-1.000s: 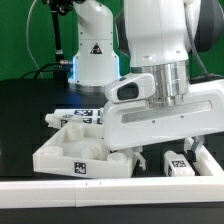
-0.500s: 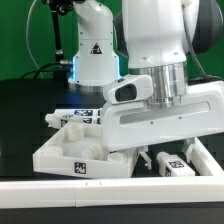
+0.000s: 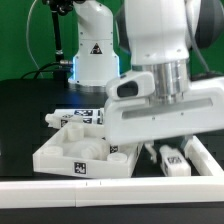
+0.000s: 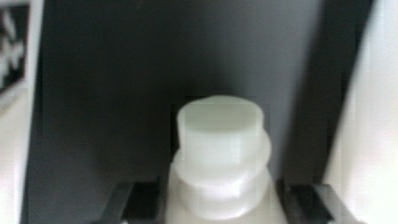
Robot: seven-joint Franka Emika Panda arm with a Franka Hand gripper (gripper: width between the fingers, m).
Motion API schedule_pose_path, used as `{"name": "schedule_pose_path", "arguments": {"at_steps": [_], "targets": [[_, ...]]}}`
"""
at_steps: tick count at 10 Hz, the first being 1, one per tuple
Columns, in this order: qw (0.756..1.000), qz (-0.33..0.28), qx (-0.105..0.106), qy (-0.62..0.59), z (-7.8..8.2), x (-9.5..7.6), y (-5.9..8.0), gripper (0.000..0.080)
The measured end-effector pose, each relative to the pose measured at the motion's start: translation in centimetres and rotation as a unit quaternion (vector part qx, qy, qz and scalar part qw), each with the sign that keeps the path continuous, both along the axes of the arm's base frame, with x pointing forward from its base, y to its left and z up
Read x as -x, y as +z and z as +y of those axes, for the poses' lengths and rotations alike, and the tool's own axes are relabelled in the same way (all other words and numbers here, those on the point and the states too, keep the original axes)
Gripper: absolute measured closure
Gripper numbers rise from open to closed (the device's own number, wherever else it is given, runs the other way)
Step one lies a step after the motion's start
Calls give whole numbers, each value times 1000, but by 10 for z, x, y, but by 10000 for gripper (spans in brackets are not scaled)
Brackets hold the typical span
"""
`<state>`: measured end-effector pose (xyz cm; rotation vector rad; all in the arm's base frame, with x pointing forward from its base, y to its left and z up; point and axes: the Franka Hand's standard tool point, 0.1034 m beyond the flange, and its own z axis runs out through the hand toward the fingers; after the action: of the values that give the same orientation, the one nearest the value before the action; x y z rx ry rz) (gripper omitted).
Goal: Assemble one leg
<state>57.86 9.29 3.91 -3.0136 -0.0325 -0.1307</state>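
Observation:
The leg (image 3: 176,160), a small white block with a black-and-white tag, is held between my gripper's fingers at the exterior view's right, just below my hand. My gripper (image 3: 163,150) hangs low over that spot, mostly hidden by the large white hand. In the wrist view my gripper (image 4: 224,205) is partly closed. A white piece with a rounded, stepped outline (image 4: 221,150) stands between the two dark fingers (image 4: 143,200). A finger rests against each side of it. No tag shows on it there, but it is the leg.
A wide white tray-like piece (image 3: 60,158) with tags lies at the exterior view's lower left, close to my hand. The marker board (image 3: 82,116) lies behind it. A white bar (image 3: 30,185) runs along the front edge. The robot base stands at the back.
My hand has shifted slightly upward in the exterior view. The tagged block under it still shows at about the same place across the exterior view.

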Motion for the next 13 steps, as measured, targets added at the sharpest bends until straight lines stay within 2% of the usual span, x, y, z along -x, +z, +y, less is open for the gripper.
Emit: {"name": "schedule_pose_path", "arguments": {"at_steps": [3, 4, 8, 9, 10, 12, 13], "targets": [[999, 26, 1, -31, 18, 43, 45, 514], [999, 25, 0, -33, 23, 46, 51, 512], [999, 21, 0, -38, 23, 47, 46, 512], [999, -2, 2, -42, 30, 65, 40, 512], [999, 0, 7, -35, 30, 91, 38, 512], [999, 8, 19, -27, 15, 141, 39, 512], [999, 23, 25, -28, 7, 165, 32, 512]]}}
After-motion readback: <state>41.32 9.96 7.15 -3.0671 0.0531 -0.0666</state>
